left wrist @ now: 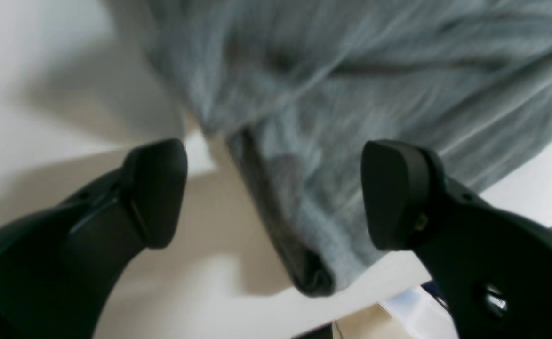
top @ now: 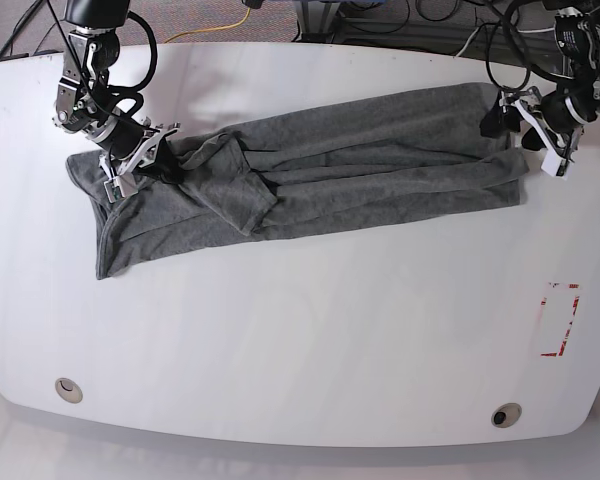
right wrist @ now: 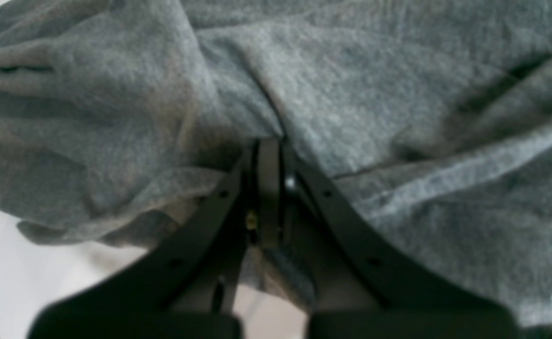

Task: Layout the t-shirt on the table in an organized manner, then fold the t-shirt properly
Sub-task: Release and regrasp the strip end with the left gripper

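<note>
- Base view: grey t-shirt bunched lengthwise on the white table.
- Right gripper — clamped on t-shirt cloth (jaws together).
- Left gripper — jaws wide, a t-shirt corner just below them.

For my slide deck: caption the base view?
Right tool shut on rumpled grey t-shirt; left tool open at its far end.

The near half of the table lies bare; only the t-shirt blocks the far side.
</note>
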